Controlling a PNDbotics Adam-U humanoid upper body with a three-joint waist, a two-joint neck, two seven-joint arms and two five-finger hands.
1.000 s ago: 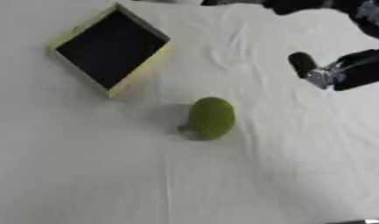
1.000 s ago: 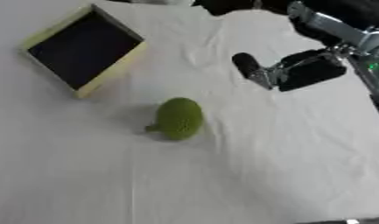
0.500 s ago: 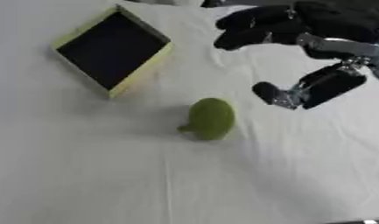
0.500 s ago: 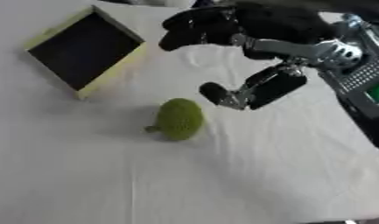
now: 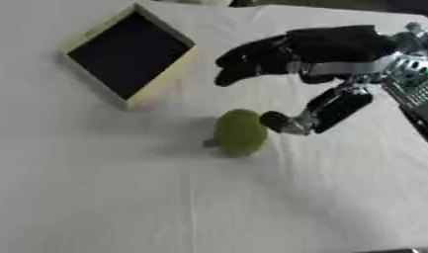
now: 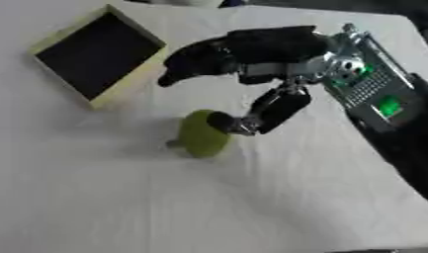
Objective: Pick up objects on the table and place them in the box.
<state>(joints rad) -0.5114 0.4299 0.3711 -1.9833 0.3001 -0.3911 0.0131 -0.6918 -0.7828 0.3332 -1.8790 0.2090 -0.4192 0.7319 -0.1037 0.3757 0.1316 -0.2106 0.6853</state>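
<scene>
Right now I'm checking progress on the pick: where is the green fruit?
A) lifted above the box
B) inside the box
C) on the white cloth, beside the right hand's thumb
C: the green fruit lies on the white cloth beside the right hand, outside the box.

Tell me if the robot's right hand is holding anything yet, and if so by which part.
Nothing is held. The right hand is open above the green fruit, thumb tip at the fruit's right side, fingers spread over it, not closed round it.
</scene>
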